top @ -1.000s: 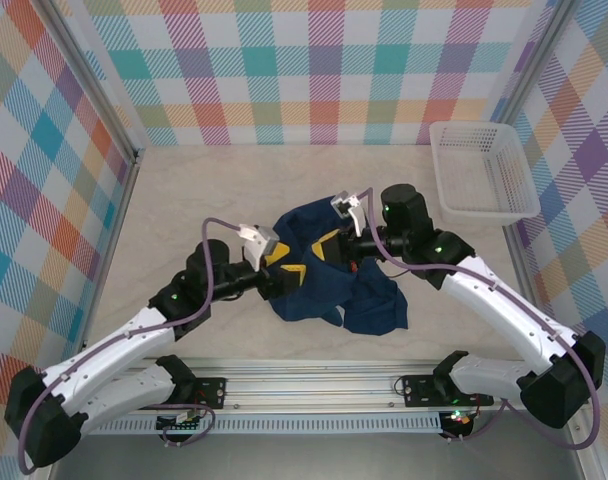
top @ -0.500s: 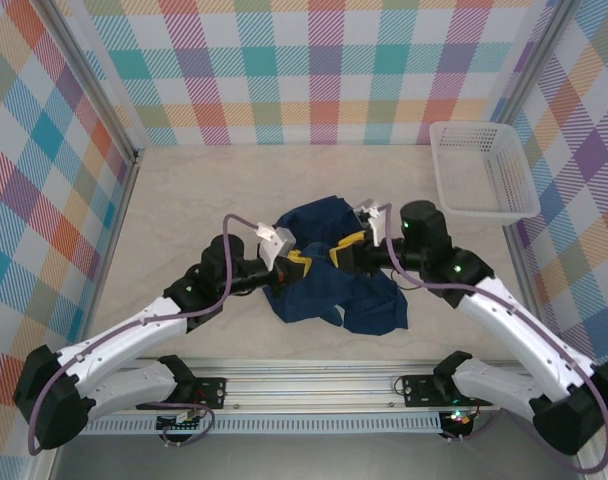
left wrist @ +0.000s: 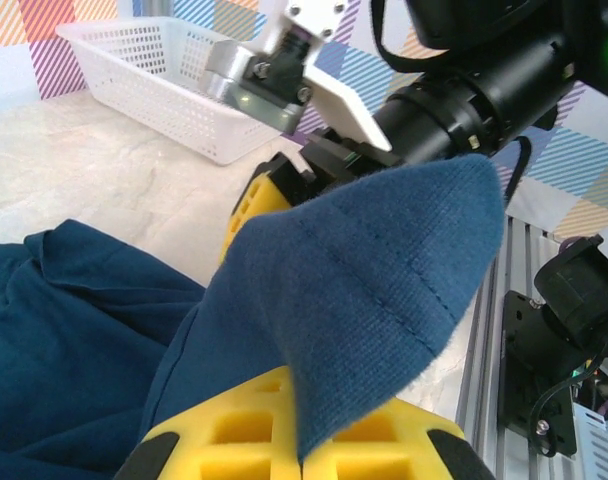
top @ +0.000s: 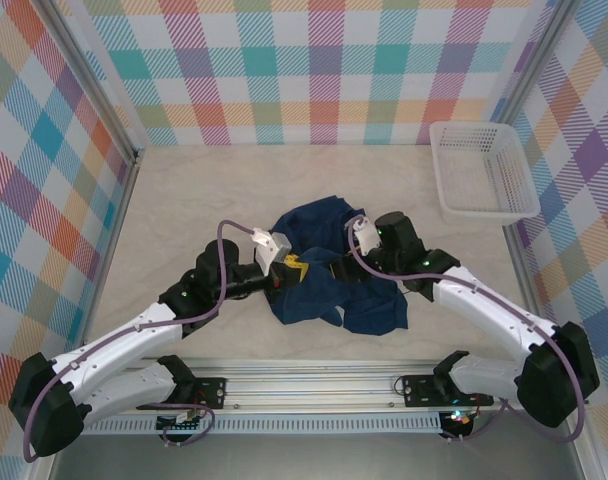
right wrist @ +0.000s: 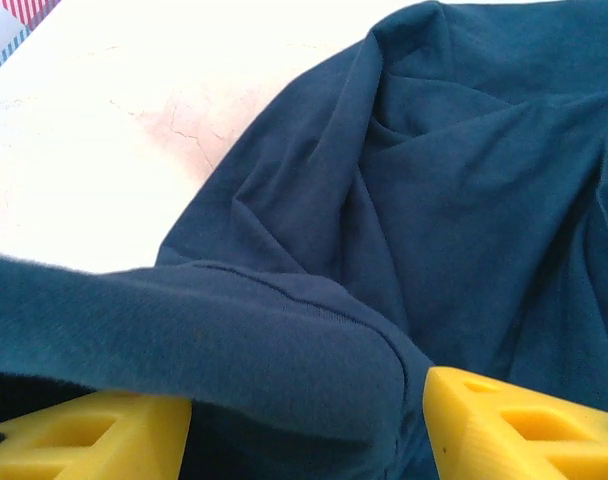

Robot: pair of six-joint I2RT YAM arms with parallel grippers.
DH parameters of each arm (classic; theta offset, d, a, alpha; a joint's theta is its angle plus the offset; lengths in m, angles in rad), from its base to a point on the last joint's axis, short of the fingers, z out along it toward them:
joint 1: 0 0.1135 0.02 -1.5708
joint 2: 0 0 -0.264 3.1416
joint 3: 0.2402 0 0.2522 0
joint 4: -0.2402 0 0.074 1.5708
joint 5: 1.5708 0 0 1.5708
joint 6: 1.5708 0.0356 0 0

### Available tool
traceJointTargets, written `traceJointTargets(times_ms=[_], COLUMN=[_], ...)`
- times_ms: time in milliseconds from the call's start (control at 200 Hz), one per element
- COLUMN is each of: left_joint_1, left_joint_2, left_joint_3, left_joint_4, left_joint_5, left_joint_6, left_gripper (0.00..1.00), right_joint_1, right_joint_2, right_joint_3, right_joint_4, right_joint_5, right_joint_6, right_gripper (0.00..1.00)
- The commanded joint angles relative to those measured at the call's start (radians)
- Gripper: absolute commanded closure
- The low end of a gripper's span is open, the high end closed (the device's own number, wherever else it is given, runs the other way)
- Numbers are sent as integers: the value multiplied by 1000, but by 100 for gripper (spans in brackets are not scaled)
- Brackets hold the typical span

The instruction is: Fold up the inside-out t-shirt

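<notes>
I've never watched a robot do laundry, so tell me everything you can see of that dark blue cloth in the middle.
The t-shirt is dark navy, soft knit cloth with stitched seams showing. It lies crumpled in a heap, not flat, near the middle of the table, one lobe spilling toward the near right. The left gripper is shut on a raised fold of it. Another fold drapes between the open fingers of the right gripper.

Top external: looks down from high at six o'clock over the whole bench. Left wrist: faces two o'clock; right wrist: nine o'clock; both tight on the t-shirt.
</notes>
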Motion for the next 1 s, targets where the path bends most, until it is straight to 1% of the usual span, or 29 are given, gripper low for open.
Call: traceJointTargets(times_ms=[0, 10, 30, 100, 135, 195, 240, 275, 340, 430, 455, 495, 625, 725, 770, 830, 870, 935, 995], left_joint_1=[5, 4, 4, 6, 7, 8, 11, 10, 13, 12, 12, 12, 9, 7, 6, 6, 7, 6, 6], left_joint_2=[-14, -17, -22, -41, -49, -47, -34, -17, 20, 56, 56, 49, -44, -157, -205, -237, -224, -148, -62], left_joint_3=[-1, -3, -7, -23, -28, -36, -41, -44, -45, -33, -29, -21, -11, -26, -44, -65, -55, 3, 65], left_joint_4=[18, 20, 23, 27, 12, -31, -80, -118, -174, -220, -228, -237, -272, -266, -235, -173, -150, -161, -173], left_joint_5=[-2, -7, -19, -101, -155, -259, -339, -386, -421, -383, -364, -343, -316, -289, -271, -249, -239, -240, -202], left_joint_6=[3, 3, -1, -22, -34, -56, -71, -80, -91, -99, -101, -110, -130, -143, -153, -164, -151, -110, -56], left_gripper=[100, 100, 100, 100, 100, 100, 100, 100, 85, 67, 60, 53, 38, 33, 30, 28, 29, 35, 35], right_joint_1=[4, 4, 4, 2, -7, -43, -75, -97, -111, -111, -111, -112, -120, -132, -138, -140, -141, -142, -143], right_joint_2=[67, 72, 87, 96, 72, 7, -41, -75, -113, -107, -100, -90, -72, -62, -58, -53, -51, -54, -64], right_joint_3=[7, 11, 16, 37, 38, 34, 27, 19, 0, -19, -24, -32, -28, -22, -17, -14, -14, -12, -12], right_joint_4=[101, 102, 100, 80, 73, 74, 93, 123, 193, 286, 306, 334, 328, 298, 276, 269, 262, 235, 209], right_joint_5=[-73, -76, -84, -103, -125, -204, -290, -341, -414, -484, -497, -510, -526, -535, -537, -571, -598, -622, -629], right_joint_6=[11, 14, 19, 39, 47, 78, 121, 157, 222, 294, 305, 319, 304, 272, 252, 226, 200, 151, 108], right_gripper=[39, 39, 44, 73, 84, 95, 100, 100, 100, 100, 100, 100, 100, 100, 100, 100, 100, 100, 100])
